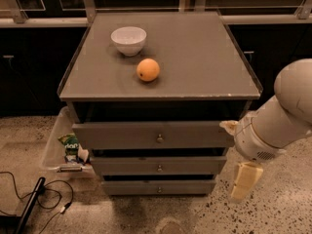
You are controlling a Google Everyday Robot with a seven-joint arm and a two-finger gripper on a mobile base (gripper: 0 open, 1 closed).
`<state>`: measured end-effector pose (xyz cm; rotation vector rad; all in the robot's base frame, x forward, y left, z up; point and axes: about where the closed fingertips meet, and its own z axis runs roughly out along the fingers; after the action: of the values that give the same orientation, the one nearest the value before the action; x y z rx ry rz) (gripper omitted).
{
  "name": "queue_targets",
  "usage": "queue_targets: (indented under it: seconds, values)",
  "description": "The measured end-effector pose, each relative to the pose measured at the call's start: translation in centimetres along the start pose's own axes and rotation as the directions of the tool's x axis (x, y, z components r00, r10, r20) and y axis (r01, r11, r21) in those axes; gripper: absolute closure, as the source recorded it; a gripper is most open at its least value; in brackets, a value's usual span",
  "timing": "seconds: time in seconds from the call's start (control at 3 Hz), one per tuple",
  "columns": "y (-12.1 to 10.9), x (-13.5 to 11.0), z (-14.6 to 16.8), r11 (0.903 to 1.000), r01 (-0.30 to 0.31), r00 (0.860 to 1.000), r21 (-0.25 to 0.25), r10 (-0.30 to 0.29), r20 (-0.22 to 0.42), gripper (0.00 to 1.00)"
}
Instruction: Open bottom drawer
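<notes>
The grey cabinet has three drawer fronts. The bottom drawer is the lowest and thinnest front, with a small round metal knob at its centre; it looks pushed in. My gripper hangs at the end of the white arm, to the right of the cabinet at about the height of the two lower drawers. It is apart from the bottom drawer and touches nothing.
A white bowl and an orange sit on the cabinet top. The top drawer sticks out slightly above the middle drawer. A clear bin with packets stands at the cabinet's left. Black cables lie on the floor.
</notes>
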<state>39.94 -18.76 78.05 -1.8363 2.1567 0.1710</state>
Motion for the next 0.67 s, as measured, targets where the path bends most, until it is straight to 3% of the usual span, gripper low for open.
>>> queue_targets:
  seconds: [0.33, 0.67]
  values:
    - [0.1, 0.0, 0.0, 1.0000, 0.000, 1.000, -0.002, 0.000, -0.001, 0.00]
    - [1.0, 1.0, 4.7, 0.9946, -0.035, 0.999, -0.097, 0.036, 0.012, 0.00]
